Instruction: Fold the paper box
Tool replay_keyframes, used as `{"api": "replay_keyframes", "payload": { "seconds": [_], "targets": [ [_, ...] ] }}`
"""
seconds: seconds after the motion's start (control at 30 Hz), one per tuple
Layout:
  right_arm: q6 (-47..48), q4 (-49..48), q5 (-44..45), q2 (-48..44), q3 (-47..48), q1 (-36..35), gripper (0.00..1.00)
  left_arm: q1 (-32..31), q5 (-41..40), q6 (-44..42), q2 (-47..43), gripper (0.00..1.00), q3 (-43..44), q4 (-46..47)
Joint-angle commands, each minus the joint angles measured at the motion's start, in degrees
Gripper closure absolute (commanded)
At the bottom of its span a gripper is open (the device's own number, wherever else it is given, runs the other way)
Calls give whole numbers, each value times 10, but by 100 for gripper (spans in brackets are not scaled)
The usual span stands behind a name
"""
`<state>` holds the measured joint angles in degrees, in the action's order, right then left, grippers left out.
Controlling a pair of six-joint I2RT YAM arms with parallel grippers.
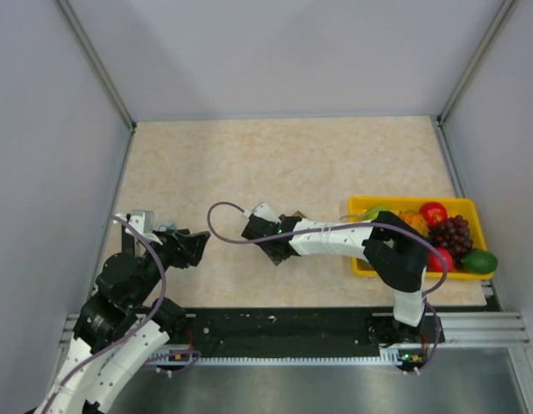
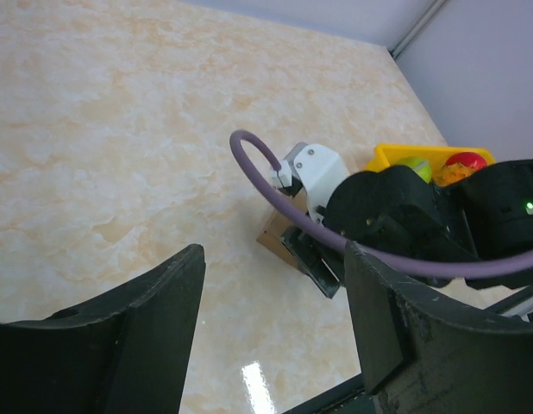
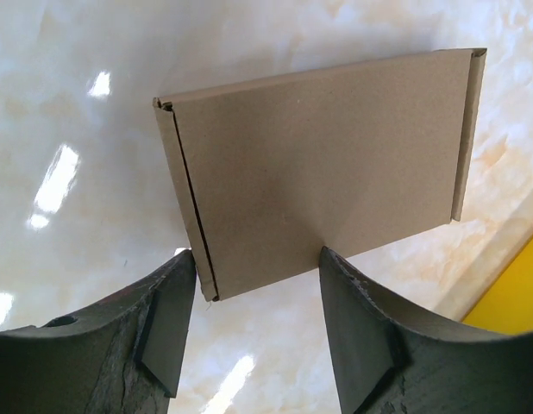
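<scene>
Box: paper box (image 3: 322,172) flat on counter (image 3: 94,172), near edge between fingers of right claw (image 3: 256,259) | claws: left open, right half closed; left claw (image 2: 273,252) empty | handling: likely light, thin, bendy; pinch folded side edge

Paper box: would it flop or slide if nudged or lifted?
The paper box looks thin and flat, so probably light and slightly bendy. Its folded side flaps may spring open. On the glossy table it would likely slide when pushed.
</scene>
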<state>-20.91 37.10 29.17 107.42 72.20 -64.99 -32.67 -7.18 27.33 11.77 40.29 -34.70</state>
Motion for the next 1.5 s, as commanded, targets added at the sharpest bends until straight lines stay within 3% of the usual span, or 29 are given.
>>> {"api": "replay_keyframes", "payload": {
  "seconds": [0.0, 0.47, 0.67, 0.97, 1.47],
  "targets": [
    [17, -6, 5, 32, 47, 56, 43, 1, -1, 0, 4, 30, 19, 19],
    [152, 14, -81, 148, 233, 332, 43, 1, 28, -8, 45, 30, 2, 72],
    [168, 67, -106, 212, 349, 419, 43, 1, 34, -19, 85, 29, -7, 104],
    [183, 128, -119, 265, 441, 530, 43, 1, 52, -29, 127, 29, -8, 137],
    [285, 132, -112, 279, 443, 647, 38, 1, 57, -43, 150, 29, -14, 159]
  ]
}}
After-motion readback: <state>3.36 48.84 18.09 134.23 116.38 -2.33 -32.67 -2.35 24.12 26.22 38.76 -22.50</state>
